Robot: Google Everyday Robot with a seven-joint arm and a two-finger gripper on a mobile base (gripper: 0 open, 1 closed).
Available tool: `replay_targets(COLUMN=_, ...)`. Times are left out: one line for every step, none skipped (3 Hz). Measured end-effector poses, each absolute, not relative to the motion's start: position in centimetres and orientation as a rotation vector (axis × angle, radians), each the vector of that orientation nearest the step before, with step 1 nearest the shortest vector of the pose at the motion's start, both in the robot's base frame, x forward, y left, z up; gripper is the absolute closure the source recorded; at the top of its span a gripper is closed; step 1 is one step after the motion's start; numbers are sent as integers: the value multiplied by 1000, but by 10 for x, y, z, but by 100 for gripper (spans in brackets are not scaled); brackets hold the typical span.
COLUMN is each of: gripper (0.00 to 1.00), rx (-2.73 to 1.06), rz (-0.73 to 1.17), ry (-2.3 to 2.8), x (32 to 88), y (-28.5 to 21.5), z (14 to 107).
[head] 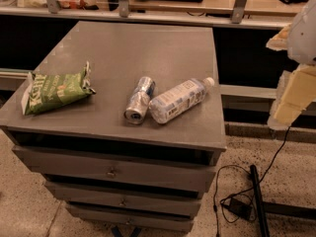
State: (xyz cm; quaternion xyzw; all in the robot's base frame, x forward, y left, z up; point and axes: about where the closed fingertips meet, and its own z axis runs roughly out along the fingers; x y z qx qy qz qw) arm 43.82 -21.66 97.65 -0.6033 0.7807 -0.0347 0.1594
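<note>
My gripper (295, 94) hangs at the right edge of the camera view, pale and cream-coloured, off the side of the grey cabinet top (143, 46) and holding nothing that I can see. Nearest to it is a clear plastic water bottle (177, 100) lying on its side, white cap pointing to the back right. A dented silver can (138, 100) lies touching the bottle's left side, its end facing the front. A green chip bag (55, 89) rests near the left edge of the top.
The cabinet has several drawers (113, 172) below its top. On the speckled floor to the right lie a black cable with a power adapter (239, 207) and a black bar (257, 201). A metal-framed counter (148, 6) runs along the back.
</note>
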Motion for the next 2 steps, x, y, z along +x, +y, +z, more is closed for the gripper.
replay_targets(gripper=0, rx=-1724, rz=-99, ry=2231, x=438, y=-217, z=977)
replay_targets(gripper=0, rx=-1799, rz=-135, ry=2222, x=439, y=-209, z=971)
